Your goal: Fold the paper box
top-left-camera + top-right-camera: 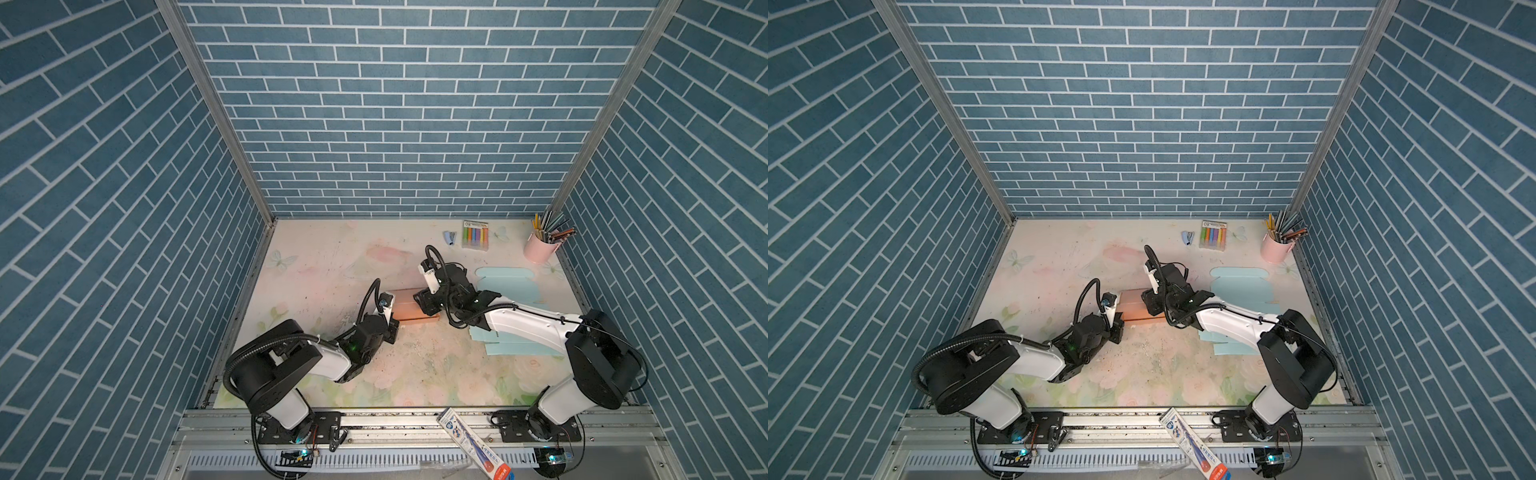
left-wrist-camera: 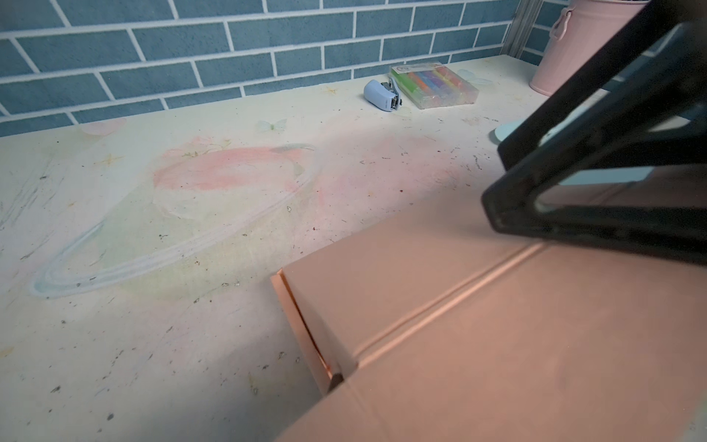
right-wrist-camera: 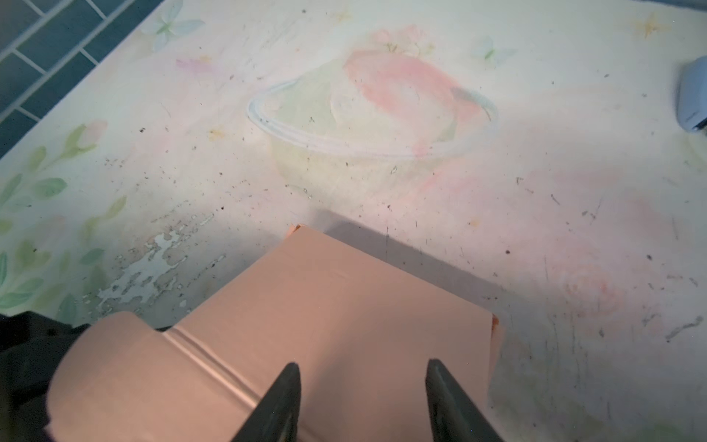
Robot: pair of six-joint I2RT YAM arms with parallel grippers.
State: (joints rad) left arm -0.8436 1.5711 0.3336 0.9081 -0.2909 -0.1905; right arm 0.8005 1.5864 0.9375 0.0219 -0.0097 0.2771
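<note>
Closest up: parted fingers (image 3: 287, 394) of right gripper (image 3: 362, 363), moderately wide, tips over top panel of peach paper box (image 1: 415, 306) from its three o'clock end. Pressed together at nine o'clock end: left gripper (image 1: 392, 330); hold on box unclear. Box at middle of table (image 1: 316, 266); pale blue sheets (image 1: 511, 286) at three o'clock.

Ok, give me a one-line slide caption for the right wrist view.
Right gripper, jaws open, over the creased top of the pink paper box on the floral table.
</note>
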